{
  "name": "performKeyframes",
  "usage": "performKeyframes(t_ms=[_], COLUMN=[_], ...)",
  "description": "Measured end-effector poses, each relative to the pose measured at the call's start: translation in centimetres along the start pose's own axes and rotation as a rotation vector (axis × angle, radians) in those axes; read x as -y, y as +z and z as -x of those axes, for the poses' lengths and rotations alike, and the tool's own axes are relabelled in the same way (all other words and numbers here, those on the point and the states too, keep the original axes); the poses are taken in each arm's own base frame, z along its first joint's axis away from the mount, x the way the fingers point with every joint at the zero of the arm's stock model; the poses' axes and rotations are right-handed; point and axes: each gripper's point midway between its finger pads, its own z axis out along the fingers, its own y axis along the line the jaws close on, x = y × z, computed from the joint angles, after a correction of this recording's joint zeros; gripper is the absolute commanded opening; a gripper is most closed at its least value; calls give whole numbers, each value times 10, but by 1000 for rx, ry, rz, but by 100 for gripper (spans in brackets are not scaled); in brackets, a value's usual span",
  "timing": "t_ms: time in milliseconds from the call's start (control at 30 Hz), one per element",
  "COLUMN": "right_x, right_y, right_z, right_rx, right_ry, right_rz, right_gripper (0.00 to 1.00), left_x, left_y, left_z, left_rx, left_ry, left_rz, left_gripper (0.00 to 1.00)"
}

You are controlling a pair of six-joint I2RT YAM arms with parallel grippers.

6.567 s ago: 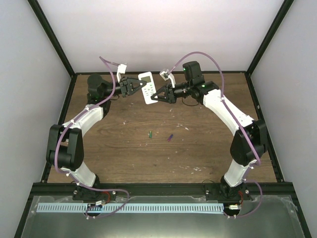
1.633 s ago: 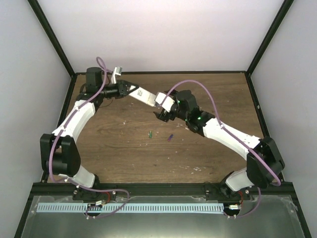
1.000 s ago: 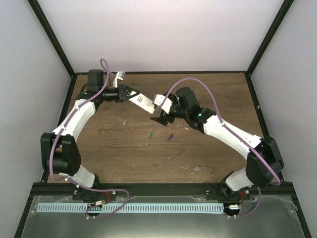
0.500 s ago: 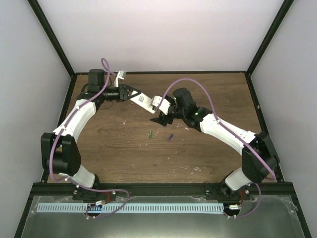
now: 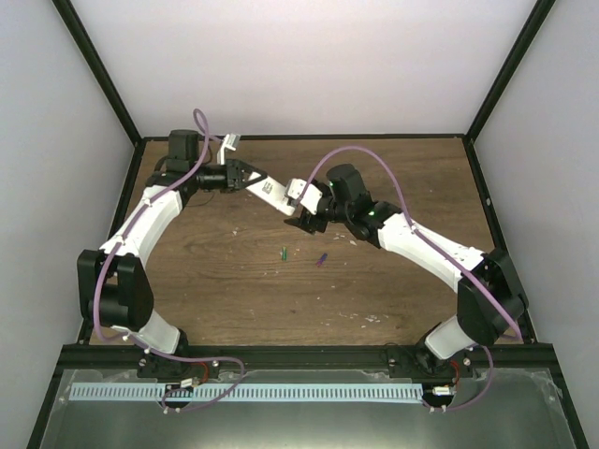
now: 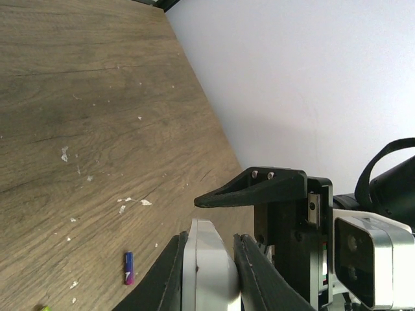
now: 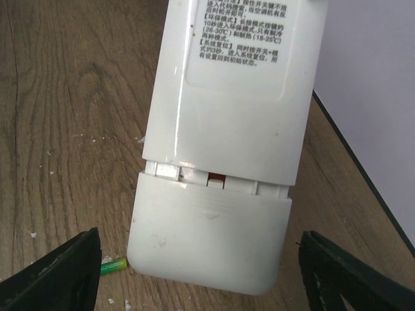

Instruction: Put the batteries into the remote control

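Note:
My left gripper (image 5: pixel 251 178) is shut on the remote control (image 5: pixel 270 192), a slim white bar held above the table near its back. In the left wrist view both pads press the remote control (image 6: pixel 211 272) edge-on. My right gripper (image 7: pixel 200 233) is open, its black fingers (image 7: pixel 65 272) either side of the remote's back end with a gap on each side. There the battery cover (image 7: pixel 211 236) is slid partly off, showing a slot. The green battery (image 5: pixel 283 252) and purple battery (image 5: pixel 321 260) lie on the wood below; the green battery (image 7: pixel 113 265) peeks out under the cover.
The brown wooden table (image 5: pixel 234 290) has black frame rails at its edges and white walls behind. The right gripper's black finger (image 6: pixel 249 188) and its wrist camera sit close to the left gripper's tips. The purple battery (image 6: pixel 128 268) lies below them.
My right gripper has moved up to the remote's free end and its jaws have opened. The left gripper keeps holding the remote but has lowered and turned it. The batteries have not moved.

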Motion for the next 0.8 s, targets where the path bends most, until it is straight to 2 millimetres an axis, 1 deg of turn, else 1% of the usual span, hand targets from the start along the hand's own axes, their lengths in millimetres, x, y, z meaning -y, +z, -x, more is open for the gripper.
performKeyframes(t_ms=[200, 267, 367, 433, 567, 733, 800], right_x=[1, 1, 1, 1, 1, 2, 2], right_y=[0, 0, 0, 0, 0, 0, 0], right_z=[-1, -1, -1, -2, -2, -2, -3], right_rx=[-4, -4, -5, -8, -9, -12, -13], right_ry=[-4, -4, -5, -5, -11, -17, -18], right_rz=[-6, -6, -6, -7, -7, -11, -12], right_gripper=[68, 64, 63, 59, 57, 50, 49], left_x=[-2, -1, -1, 0, -1, -1, -1], left_y=[1, 0, 0, 0, 0, 0, 0], left_z=[0, 0, 1, 1, 1, 0, 0], left_rx=[-1, -1, 0, 0, -1, -3, -4], left_ry=[-1, 2, 4, 8, 10, 10, 8], left_rz=[13, 13, 14, 13, 14, 15, 16], left_gripper=[0, 0, 0, 0, 0, 0, 0])
